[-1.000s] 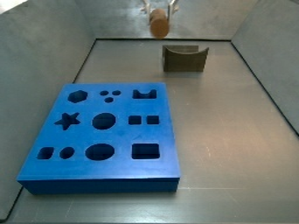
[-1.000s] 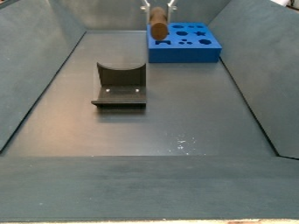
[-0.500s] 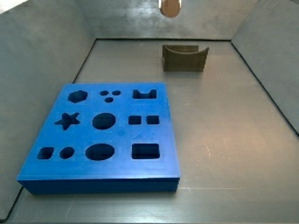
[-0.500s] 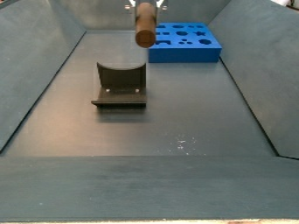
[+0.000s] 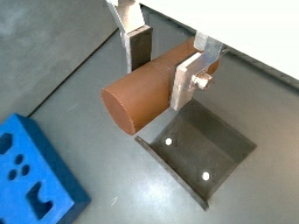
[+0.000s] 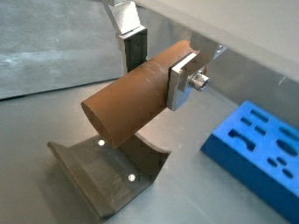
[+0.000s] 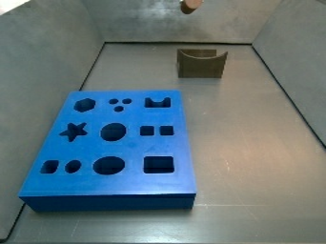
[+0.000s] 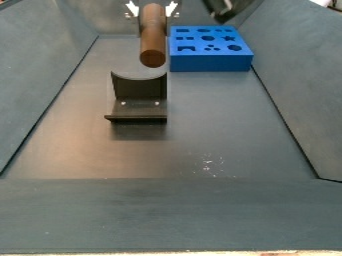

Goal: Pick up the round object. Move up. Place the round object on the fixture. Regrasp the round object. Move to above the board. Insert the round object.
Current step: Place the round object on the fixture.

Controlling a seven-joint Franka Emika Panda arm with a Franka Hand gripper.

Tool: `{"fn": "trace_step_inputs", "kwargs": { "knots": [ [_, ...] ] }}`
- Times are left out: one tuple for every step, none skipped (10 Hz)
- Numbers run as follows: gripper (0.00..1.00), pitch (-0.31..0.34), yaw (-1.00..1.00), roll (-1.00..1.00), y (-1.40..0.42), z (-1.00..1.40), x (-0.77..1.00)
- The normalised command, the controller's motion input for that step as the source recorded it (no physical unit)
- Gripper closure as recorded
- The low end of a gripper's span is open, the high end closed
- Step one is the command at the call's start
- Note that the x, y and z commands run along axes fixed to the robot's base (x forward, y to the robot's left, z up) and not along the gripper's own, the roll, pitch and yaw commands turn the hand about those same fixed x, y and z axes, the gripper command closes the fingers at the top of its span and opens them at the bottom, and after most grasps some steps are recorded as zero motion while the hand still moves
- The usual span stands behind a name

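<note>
My gripper (image 5: 162, 66) is shut on the round object (image 5: 146, 92), a brown wooden cylinder peg held across the fingers, with its tan round end sticking out. Both wrist views show it (image 6: 128, 96) hanging in the air above the fixture (image 5: 205, 157), not touching it. In a side view the peg (image 8: 152, 33) hangs high over the fixture (image 8: 136, 97). In a side view only the peg's lower end (image 7: 189, 5) shows at the top edge, above the fixture (image 7: 200, 62). The blue board (image 7: 112, 148) with shaped holes lies flat on the floor, apart from both.
Grey sloping walls (image 7: 51, 38) enclose the dark floor (image 8: 201, 140). The board also shows in the wrist views (image 5: 30, 184) (image 6: 263, 153) and beyond the fixture in a side view (image 8: 210, 47).
The gripper has risen with the peg in it. In one side view the peg has climbed almost out of the top of the frame. The fixture and the board have not moved.
</note>
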Motion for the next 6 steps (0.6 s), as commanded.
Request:
{"fn": "trace_step_inputs", "kwargs": {
  "knots": [
    [1.00, 0.201, -0.11, -0.65, 0.05, -0.01, 0.49],
    [1.00, 0.177, -0.12, -0.55, 0.06, -0.01, 0.44],
    [1.00, 0.142, -0.12, -0.41, 0.06, -0.01, 0.31],
    [1.00, 0.134, -0.12, -0.38, 0.06, -0.01, 0.26],
    [1.00, 0.078, -0.12, -1.00, 0.08, -1.00, 0.15],
    [1.00, 0.075, -0.12, -1.00, 0.08, -1.00, 0.14]
  ]
}}
